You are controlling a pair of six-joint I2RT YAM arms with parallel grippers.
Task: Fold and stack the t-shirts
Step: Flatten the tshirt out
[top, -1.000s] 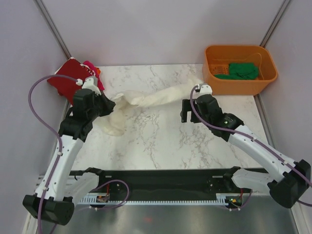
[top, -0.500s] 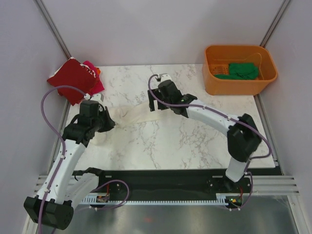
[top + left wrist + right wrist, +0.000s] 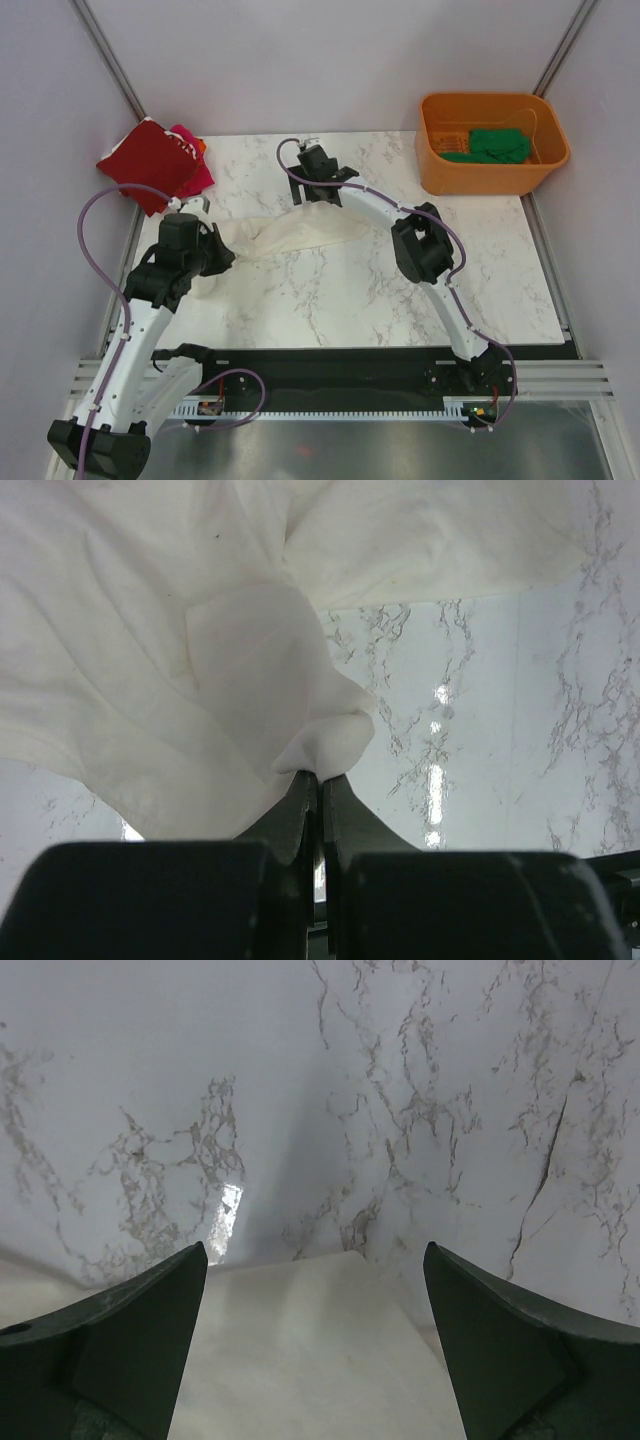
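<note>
Cream-white t-shirt (image 3: pixel 290 235): bunched fold pinched in left gripper (image 3: pixel 320 780), jaws clamped tight. Cloth trails right across marble table (image 3: pixel 400 290). Right gripper (image 3: pixel 314 1250) spread wide, holding nothing, over the cloth's back edge. Dark red t-shirt (image 3: pixel 150 160) at back-left corner.

the cream-white t-shirt (image 3: pixel 200 650), plain, is at the tips of the black left gripper (image 3: pixel 320 778). under the black right gripper (image 3: pixel 315 1250) the table (image 3: pixel 330 300) is white marble with grey veins. to its right, an orange tub (image 3: pixel 490 183), a green t-shirt (image 3: pixel 500 146) inside.
</note>
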